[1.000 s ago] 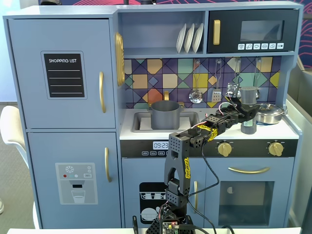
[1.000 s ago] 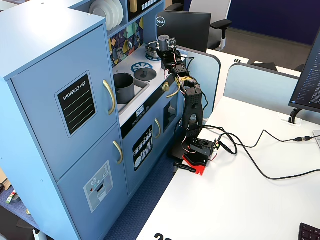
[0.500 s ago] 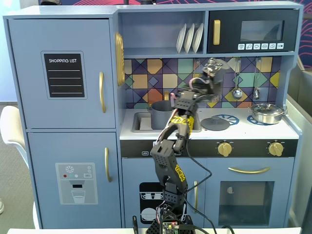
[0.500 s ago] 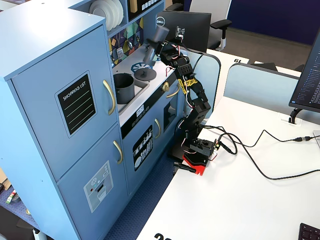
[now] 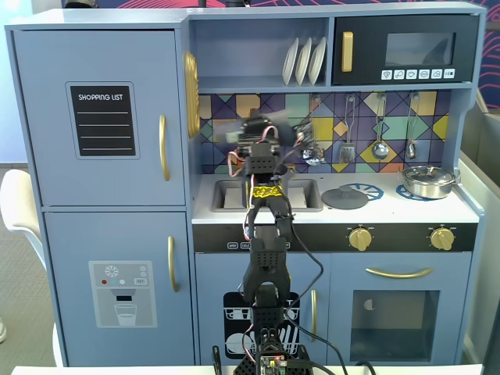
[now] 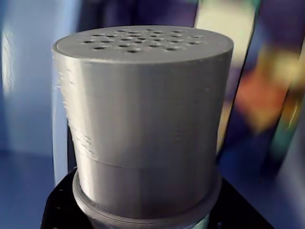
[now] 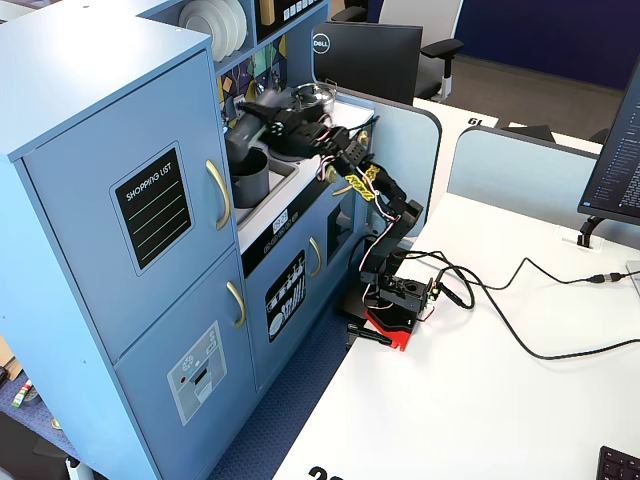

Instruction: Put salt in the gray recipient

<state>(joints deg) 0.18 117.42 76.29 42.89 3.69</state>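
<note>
In the wrist view the salt shaker (image 6: 143,124), a gray cylinder with a perforated top, fills the frame. My gripper (image 6: 147,217) is shut round its lower part, with black jaws on both sides. In a fixed view the shaker (image 7: 243,128) is motion-blurred and tilted in my gripper (image 7: 268,118), just above the dark-gray pot (image 7: 250,182), which stands in the sink area of the toy kitchen. In the front fixed view my gripper (image 5: 254,137) is blurred above the sink (image 5: 226,195), and the arm hides the pot.
A flat gray lid (image 5: 344,197) lies on the counter right of the sink. A shiny silver pan (image 5: 427,181) sits at the far right. Utensils (image 5: 380,129) hang on the back wall and white plates (image 5: 305,61) stand on the shelf above. The fridge door (image 7: 150,200) is left of the pot.
</note>
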